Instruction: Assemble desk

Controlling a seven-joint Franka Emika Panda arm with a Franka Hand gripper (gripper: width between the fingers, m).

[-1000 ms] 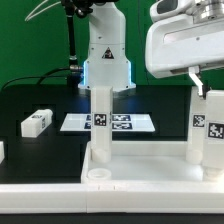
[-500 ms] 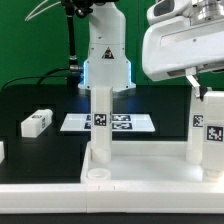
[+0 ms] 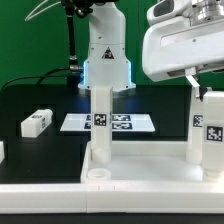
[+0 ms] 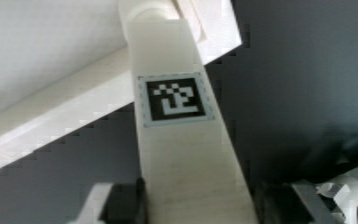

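The white desk tabletop (image 3: 140, 172) lies across the front of the exterior view, rim up. Three white tagged legs stand upright in it, one toward the exterior view's left (image 3: 100, 120) and two at its right (image 3: 210, 135). My gripper (image 3: 200, 88) is directly above the rightmost leg, at its top end. In the wrist view that leg (image 4: 185, 150) runs between my gripper (image 4: 220, 205), with the dark pads against both of its sides, and the tabletop (image 4: 51, 70) lies beyond it. The gripper is shut on this leg.
A loose white leg (image 3: 36, 122) lies on the black table at the exterior view's left, and another white piece (image 3: 2, 150) shows at the left edge. The marker board (image 3: 128, 124) lies behind the tabletop. The arm's base (image 3: 105, 60) stands at the back.
The gripper's hand shifted slightly toward the exterior view's left and down between one second and half a second ago. Nothing has visibly moved since. All three legs stay upright.
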